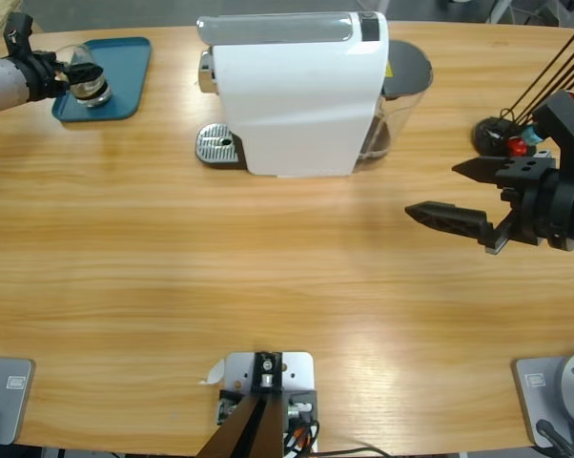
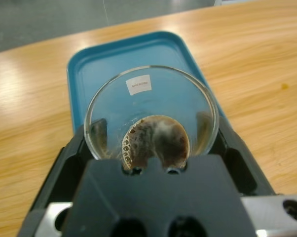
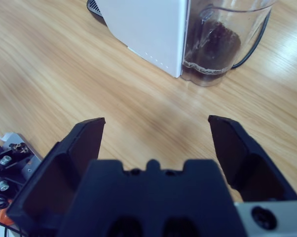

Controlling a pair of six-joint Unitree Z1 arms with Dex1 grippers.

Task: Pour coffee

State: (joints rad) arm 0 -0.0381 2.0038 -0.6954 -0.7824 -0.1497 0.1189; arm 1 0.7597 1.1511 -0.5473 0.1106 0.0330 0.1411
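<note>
Up at twelve o'clock on the long wooden table (image 1: pixel 268 258) sits the boxy white coffee machine (image 1: pixel 292 91). Over at ten o'clock is the flat teal plastic tray (image 1: pixel 125 57). Right gripper (image 1: pixel 463 196) idles at three o'clock, jaws wide apart, holding nothing. Left gripper (image 2: pixel 151 148) is clamped round a small clear glass (image 2: pixel 151 106) above that tray, with the dark coffee (image 2: pixel 158 143) pooled shallow at its bottom. Looks brewed already; I'd say only setting it down remains.

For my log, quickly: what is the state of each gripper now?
Left gripper: closed on the glass holding coffee.
Right gripper: open, holding nothing.
</note>
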